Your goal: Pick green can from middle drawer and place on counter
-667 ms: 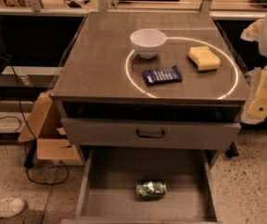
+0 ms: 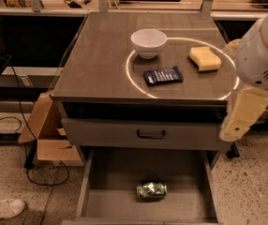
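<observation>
The green can [image 2: 151,190] lies on its side on the floor of the open middle drawer [image 2: 93,191], near the drawer's front and about midway across. My gripper [image 2: 243,115] shows as a cream-coloured piece hanging below the white arm [image 2: 261,55] at the right edge. It sits beside the counter's [image 2: 101,64] front right corner, well above and to the right of the can. Nothing is seen held in it. The counter carries a thin bright white ring.
On the counter stand a white bowl [image 2: 148,42], a dark blue snack packet [image 2: 162,75] and a yellow sponge [image 2: 204,58]. A shut drawer front with a dark handle [image 2: 151,134] sits above the open drawer. A cardboard box [image 2: 47,135] and cables lie on the floor at left.
The arm and gripper have moved left and slightly down, nearer the counter's right front corner. The can and the counter items have not moved.
</observation>
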`<state>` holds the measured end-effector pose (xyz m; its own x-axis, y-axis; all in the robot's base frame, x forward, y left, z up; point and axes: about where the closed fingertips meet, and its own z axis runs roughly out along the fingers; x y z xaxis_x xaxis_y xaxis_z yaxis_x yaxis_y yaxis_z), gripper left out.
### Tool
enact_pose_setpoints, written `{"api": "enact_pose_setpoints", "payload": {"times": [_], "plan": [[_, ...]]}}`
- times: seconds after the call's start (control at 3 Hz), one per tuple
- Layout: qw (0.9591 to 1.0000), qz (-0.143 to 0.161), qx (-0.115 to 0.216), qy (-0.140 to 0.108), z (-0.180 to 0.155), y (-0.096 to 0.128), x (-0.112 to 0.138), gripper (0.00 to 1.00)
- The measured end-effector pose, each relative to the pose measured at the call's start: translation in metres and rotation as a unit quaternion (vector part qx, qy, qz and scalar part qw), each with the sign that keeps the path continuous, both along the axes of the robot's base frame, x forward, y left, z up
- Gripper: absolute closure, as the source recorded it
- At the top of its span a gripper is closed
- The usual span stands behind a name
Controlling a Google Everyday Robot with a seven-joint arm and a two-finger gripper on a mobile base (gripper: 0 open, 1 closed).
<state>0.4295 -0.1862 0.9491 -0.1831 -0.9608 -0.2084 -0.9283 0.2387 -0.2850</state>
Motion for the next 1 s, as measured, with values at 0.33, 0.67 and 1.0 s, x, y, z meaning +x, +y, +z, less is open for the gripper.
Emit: {"api": "enact_pose_setpoints", "payload": {"times": [0.33, 0.67, 1.0], "plan": [[0.9999, 0.015, 0.0, 0.007, -0.027, 0.018, -0.003, 0.0], [0.9991, 0.031, -0.007, 0.027, -0.059, 0.033, -0.007, 0.0], [0.9991, 0.031, -0.007, 0.027, -0.059, 0.033, -0.007, 0.0]]}}
